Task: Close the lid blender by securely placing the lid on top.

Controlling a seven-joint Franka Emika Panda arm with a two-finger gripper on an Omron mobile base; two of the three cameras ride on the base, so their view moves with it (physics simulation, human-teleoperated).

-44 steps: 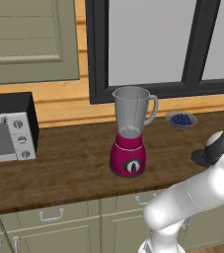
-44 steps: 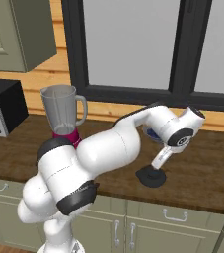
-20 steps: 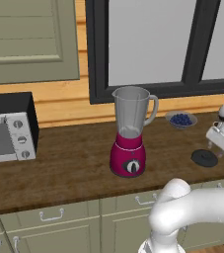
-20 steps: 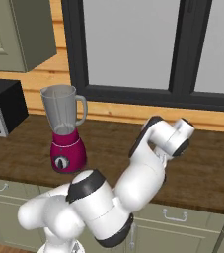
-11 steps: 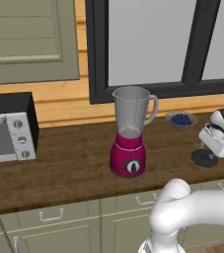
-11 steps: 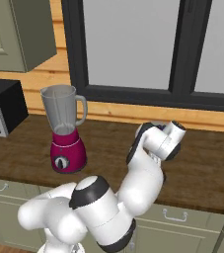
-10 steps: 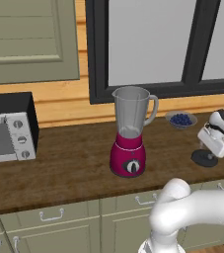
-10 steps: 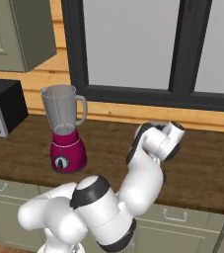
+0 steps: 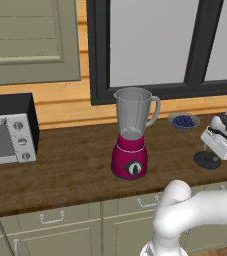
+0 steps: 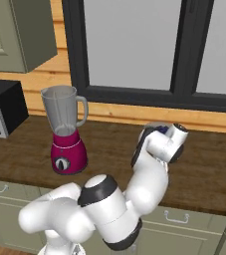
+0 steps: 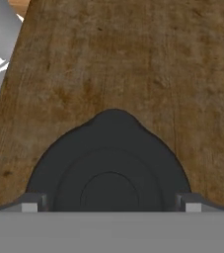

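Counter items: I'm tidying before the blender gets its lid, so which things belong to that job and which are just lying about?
Part of the job:
the lid, flat on the counter
the blender, jar mouth uncovered
the gripper, fingers either side of the lid

Just lying about:
the bowl of blueberries
the toaster oven

On your counter [image 9: 65, 175] the blender [image 9: 132, 134] stands near the middle, with the toaster oven [image 9: 9, 128] well apart to its left against the wall. The bowl of blueberries [image 9: 183, 121] sits behind and to the blender's right, and the lid [image 9: 207, 160] lies flat on the counter in front of that bowl. The gripper [image 11: 111, 202] straddles the lid from above.
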